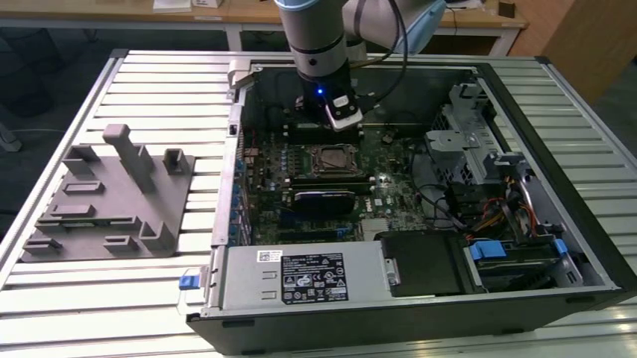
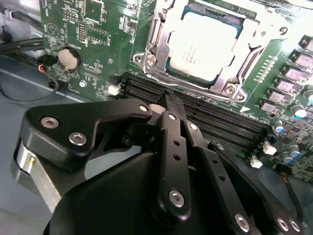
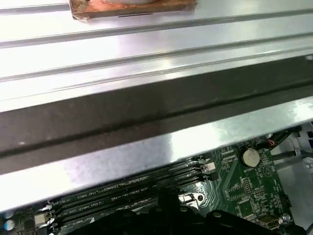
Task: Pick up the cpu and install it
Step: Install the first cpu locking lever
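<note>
Silvery, the cpu (image 2: 204,47) already lies flat in its socket (image 2: 161,54) just beyond the hand (image 2: 168,105), whose fingers look pressed together and empty, so any further move should stay slow and straight above the memory slots (image 2: 215,122).

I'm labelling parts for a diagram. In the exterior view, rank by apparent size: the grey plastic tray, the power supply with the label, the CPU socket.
1. Grey plastic tray
2. Power supply, though nearer the camera
3. CPU socket

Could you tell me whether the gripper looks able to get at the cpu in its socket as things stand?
Probably yes. The cpu lies face up in the open-topped socket with nothing over it, and the gripper hangs just beside it above the memory slots, inside the open case.
</note>
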`<action>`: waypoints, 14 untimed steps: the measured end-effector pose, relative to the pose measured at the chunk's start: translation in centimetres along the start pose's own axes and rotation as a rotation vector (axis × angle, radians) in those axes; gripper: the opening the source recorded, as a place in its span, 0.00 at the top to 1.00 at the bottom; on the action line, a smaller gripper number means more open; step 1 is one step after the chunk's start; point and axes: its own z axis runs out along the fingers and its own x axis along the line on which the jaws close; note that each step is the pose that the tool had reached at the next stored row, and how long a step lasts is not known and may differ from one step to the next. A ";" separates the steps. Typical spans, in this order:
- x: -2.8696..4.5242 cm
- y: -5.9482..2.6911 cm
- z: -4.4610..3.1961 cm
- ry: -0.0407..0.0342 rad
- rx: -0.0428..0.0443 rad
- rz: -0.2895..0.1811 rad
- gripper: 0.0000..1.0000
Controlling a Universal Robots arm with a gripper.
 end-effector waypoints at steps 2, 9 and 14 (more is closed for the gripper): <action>0.00 0.00 0.00 -0.0001 -0.0003 0.000 0.89; -0.07 0.02 0.04 0.0221 0.0166 0.002 0.89; -0.36 0.06 0.14 0.0650 0.0562 0.004 0.89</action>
